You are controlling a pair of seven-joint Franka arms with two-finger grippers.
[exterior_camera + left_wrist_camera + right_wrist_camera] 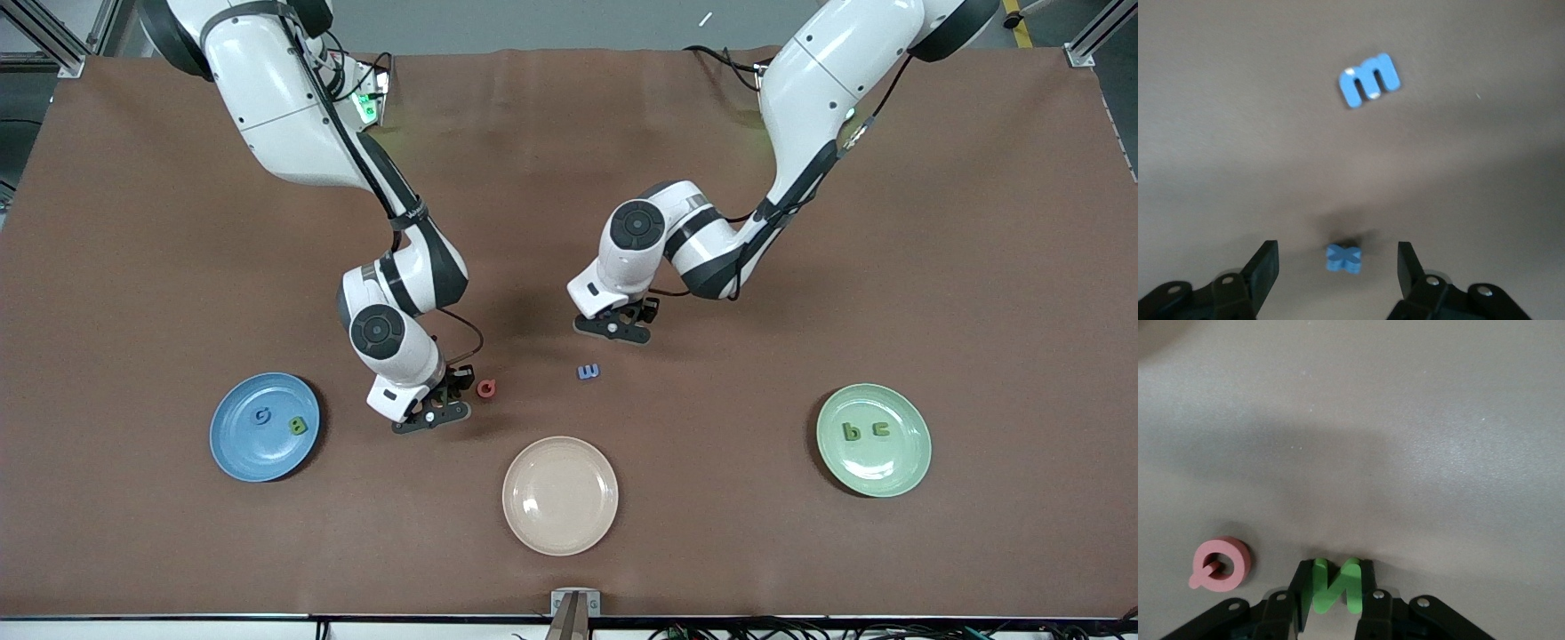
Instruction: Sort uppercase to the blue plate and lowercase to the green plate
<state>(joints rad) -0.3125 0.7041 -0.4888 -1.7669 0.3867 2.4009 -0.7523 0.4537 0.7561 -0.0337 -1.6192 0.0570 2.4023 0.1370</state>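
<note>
Table covering (569, 160): matt brown, faintly grainy, looked like cloth or felt; a few creases near the bases. Blue plate (240, 444), green plate (898, 467) and cream plate (560, 524): smooth, glossy, with soft highlights. Green N (1333, 587), red Q (1221, 563), blue m (1368, 80) and blue cross (1343, 258): matt, soft-edged, probably foam. Arm shells (284, 107): smooth glossy white plastic. Right gripper (1331, 593) fingers: matt black.

No printed text, label or brand can be read anywhere.
</note>
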